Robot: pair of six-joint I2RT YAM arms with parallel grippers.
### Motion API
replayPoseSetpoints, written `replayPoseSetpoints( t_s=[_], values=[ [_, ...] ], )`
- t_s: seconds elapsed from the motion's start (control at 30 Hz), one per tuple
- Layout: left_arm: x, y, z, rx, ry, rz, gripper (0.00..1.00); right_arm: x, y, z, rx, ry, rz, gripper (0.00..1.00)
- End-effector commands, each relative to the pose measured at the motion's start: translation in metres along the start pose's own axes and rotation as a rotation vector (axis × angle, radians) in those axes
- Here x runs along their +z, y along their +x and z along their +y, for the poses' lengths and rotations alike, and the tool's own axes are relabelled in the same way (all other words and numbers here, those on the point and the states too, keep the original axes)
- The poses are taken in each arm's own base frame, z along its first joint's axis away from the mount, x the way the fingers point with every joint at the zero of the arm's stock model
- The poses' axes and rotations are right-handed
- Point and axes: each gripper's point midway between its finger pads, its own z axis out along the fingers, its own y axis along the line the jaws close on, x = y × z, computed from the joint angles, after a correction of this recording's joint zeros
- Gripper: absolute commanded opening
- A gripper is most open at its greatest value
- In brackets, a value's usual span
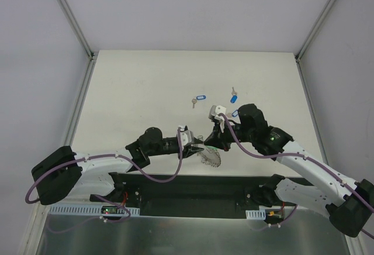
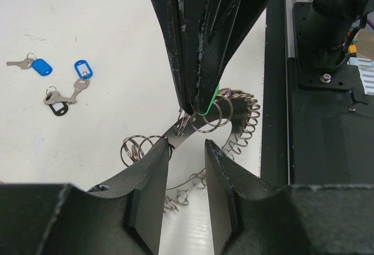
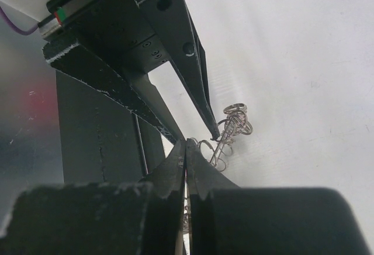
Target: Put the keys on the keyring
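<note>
- Our right gripper (image 2: 196, 110) is pressed shut, pinching the keyring, which has a green part.
- Our left gripper (image 2: 187, 150) stands partly open, clamping nothing we can see; the keyring (image 2: 245, 120) lies just ahead of its tips, under the right jaws.
- Risk: being held only by the right gripper, the keyring may slide when pushed, and it may slip out.

My left arm (image 1: 99, 160) and right arm (image 1: 315, 170) are both built of white links between bulky black joints. A purple cable (image 1: 153, 179) loops loosely along each. At the tip of the right one I see a small green part of the keyring. The fingers (image 2: 146, 196) are matte black wedges, and a silver screw (image 2: 325, 78) sits in the black base plate (image 2: 301, 62).
</note>
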Motion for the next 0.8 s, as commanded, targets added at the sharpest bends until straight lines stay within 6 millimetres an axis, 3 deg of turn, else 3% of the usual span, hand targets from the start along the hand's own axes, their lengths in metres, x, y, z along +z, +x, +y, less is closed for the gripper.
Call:
replayPoseSetpoints(
  t_s=[0.0,0.37,0.77],
  values=[
    [0.0074,-0.0286,0.003,0.078,0.006,-0.094,0.31,-0.0079,-0.0258,0.0036,-0.06,0.003,-0.058,0.01],
    [0.0081,-0.035,0.0036,0.105,0.004,-0.128,0.3,-0.0071,-0.0246,0.0031,-0.062,0.003,-0.054,0.01],
    [0.0105,-0.0273,0.0016,0.093,0.016,-0.108,0.03,-0.0111,-0.025,0.0022,-0.065,0.024,-0.062,0.01]
  ],
)
